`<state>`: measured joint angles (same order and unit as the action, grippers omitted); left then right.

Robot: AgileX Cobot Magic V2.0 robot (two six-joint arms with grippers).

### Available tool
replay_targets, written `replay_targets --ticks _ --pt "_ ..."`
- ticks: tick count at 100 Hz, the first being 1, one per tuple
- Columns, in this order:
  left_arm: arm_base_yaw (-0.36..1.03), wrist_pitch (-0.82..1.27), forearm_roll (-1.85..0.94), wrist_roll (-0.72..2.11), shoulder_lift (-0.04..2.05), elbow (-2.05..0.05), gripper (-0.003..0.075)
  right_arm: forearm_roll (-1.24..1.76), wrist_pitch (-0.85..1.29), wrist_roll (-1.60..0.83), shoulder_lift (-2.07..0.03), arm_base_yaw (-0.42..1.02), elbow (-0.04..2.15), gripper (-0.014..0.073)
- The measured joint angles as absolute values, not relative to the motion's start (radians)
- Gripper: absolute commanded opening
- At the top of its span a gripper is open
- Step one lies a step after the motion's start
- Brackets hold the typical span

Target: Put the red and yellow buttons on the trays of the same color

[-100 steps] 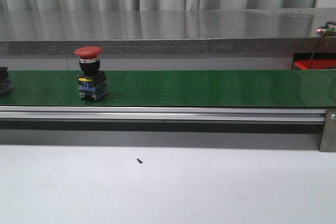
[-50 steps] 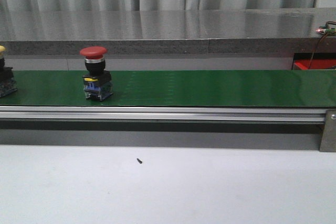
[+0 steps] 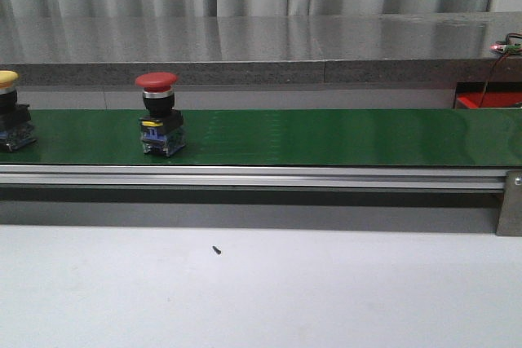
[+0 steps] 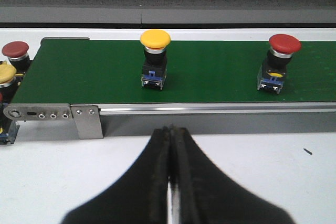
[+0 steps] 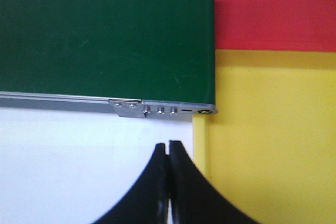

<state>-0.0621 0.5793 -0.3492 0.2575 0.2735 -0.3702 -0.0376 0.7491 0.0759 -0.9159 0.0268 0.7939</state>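
Both buttons are riding along the green belt (image 3: pixel 342 136) toward the robot's right. Since a moment ago, the red button (image 3: pixel 160 113) is sitting a bit further along, and the yellow button (image 3: pixel 11 120) is now showing more at the left edge of the front view. That means they are heading for the trays at the belt's far end.

Three more buttons are waiting beside the start of the belt in the left wrist view.

The red tray (image 5: pixel 275 11) and the yellow tray (image 5: pixel 273 140) are lying side by side, just past the belt's end.

The left gripper (image 4: pixel 171 135) is pinched closed and holding nothing. The right gripper (image 5: pixel 168 148) is closed and empty too, hanging near the yellow tray.

No words or labels are readable anywhere.
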Motion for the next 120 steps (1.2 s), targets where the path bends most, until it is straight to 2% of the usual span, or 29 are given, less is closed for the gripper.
replay_targets --ticks 9,26,35,64,82,120 --pt "-0.062 0.579 -0.349 0.258 0.273 -0.37 -0.002 -0.032 0.786 0.06 -0.96 0.059 0.849 0.0062" --pt "-0.062 0.579 -0.349 0.258 0.273 -0.37 -0.002 -0.025 0.832 0.048 -1.059 0.128 0.959 0.0479" --pt "-0.062 0.579 -0.349 0.258 0.273 -0.37 -0.002 -0.024 0.844 0.039 -1.12 0.171 1.026 0.0603" --pt "-0.062 0.579 -0.349 0.258 0.273 -0.37 -0.002 -0.023 0.952 0.0 -1.358 0.331 1.271 0.0589" --pt "-0.062 0.579 -0.351 0.258 0.273 -0.37 -0.002 0.031 1.015 -0.133 -1.519 0.42 1.428 0.0589" --pt "-0.062 0.579 -0.351 0.258 0.273 -0.37 -0.002 0.179 1.072 -0.325 -1.775 0.501 1.68 0.0589"
